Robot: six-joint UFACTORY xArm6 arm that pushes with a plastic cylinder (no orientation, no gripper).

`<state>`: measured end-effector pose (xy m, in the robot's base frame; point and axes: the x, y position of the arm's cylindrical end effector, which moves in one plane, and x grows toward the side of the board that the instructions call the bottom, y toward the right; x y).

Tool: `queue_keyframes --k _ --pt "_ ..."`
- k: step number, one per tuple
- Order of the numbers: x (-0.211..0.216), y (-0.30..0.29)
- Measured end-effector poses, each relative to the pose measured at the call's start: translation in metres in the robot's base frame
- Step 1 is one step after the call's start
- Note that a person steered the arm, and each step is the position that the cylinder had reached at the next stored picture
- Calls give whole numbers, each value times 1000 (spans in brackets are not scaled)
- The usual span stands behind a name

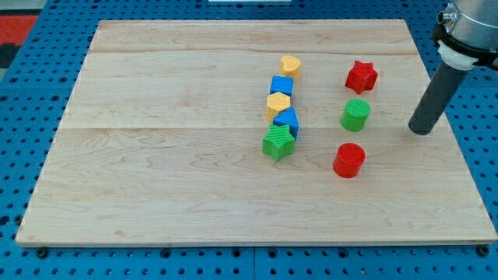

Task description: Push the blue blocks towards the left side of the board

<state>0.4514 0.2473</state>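
Observation:
A blue cube [282, 85] and a second blue block [288, 120] lie in a near-vertical line of blocks right of the board's middle. A yellow heart-like block [290, 65] tops the line, a yellow hexagon [278, 102] sits between the two blues, and a green star [278, 143] closes it at the bottom. The blocks in the line touch or nearly touch. My tip [420, 130] rests on the board near its right edge, well to the right of the blue blocks, with the green cylinder [355, 114] between.
A red star [361, 75] lies at the upper right and a red cylinder [348, 160] below the green cylinder. The wooden board [156, 155] sits on a blue pegboard surface [23, 101].

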Motion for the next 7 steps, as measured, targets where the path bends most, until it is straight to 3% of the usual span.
queue_keyframes --k 2,4,6,7 --pt "-25 31" --pt "-80 -24" --pt "-66 -172" --pt "-88 -221"
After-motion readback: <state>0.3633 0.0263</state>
